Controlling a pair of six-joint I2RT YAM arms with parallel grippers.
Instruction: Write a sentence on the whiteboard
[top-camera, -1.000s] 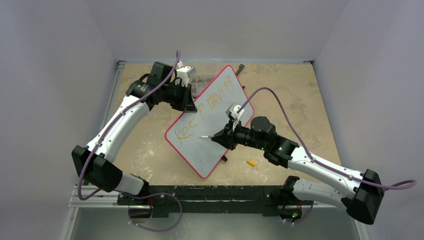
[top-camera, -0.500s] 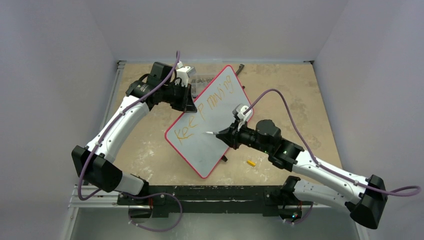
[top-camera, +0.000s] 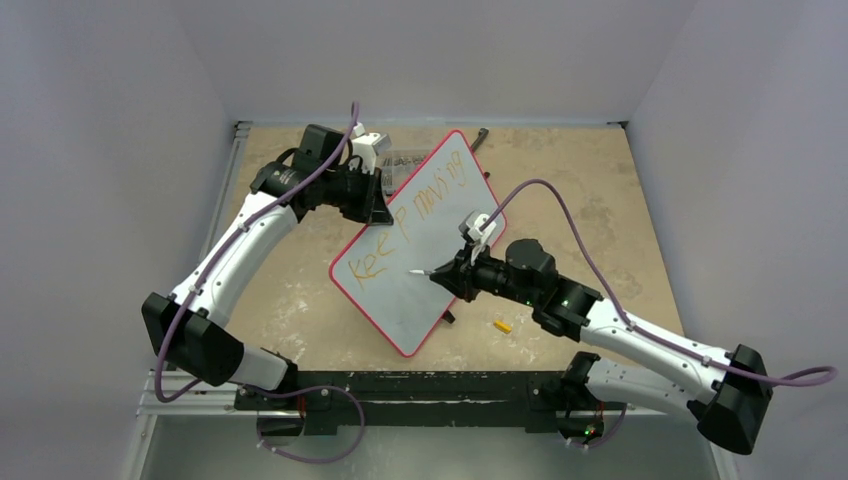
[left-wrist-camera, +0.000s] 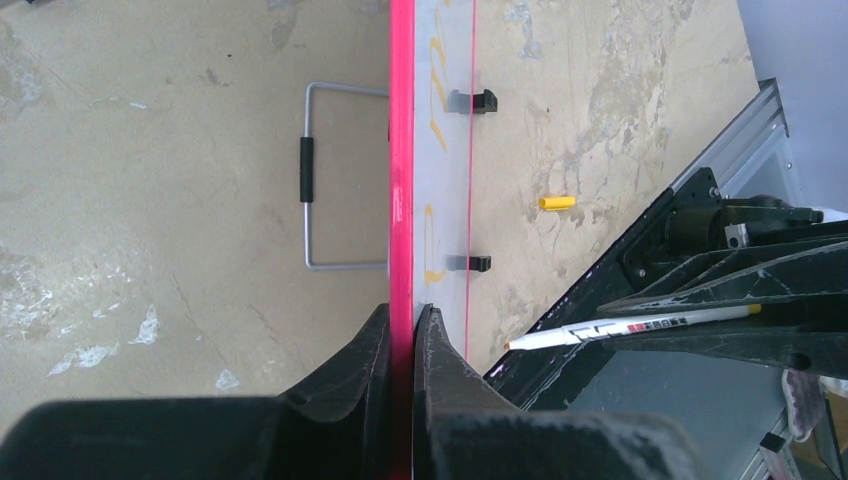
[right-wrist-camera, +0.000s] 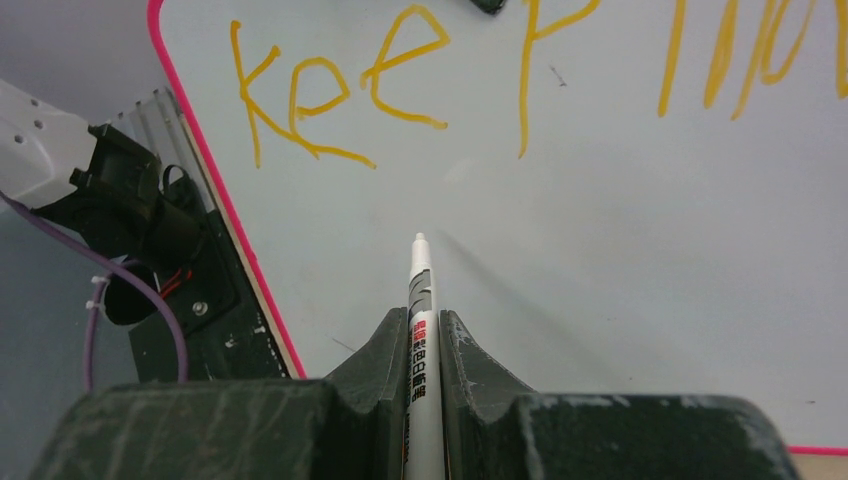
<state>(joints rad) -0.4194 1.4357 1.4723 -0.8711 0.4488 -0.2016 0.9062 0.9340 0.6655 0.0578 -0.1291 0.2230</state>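
From above, I see the whiteboard (top-camera: 400, 305) in the middle of the table (top-camera: 600, 180), and the sentence (top-camera: 404, 222) reads only "Keep moving", so the second line is not yet written. In the left wrist view, the left gripper (left-wrist-camera: 402, 315) is pressed together on the whiteboard's red edge. In the right wrist view, the right gripper (right-wrist-camera: 424, 325) pinches the marker (right-wrist-camera: 419, 290), its tip below "Keep"; I judge about half is left.

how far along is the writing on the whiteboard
Done: one line of orange lettering, roughly "keep moving", runs across the whiteboard. In hand: the left gripper clamps the board's red edge, and the right gripper grips the marker, its tip aimed at the blank area under "keep". Left: nothing is written below that line yet, so any second line remains.
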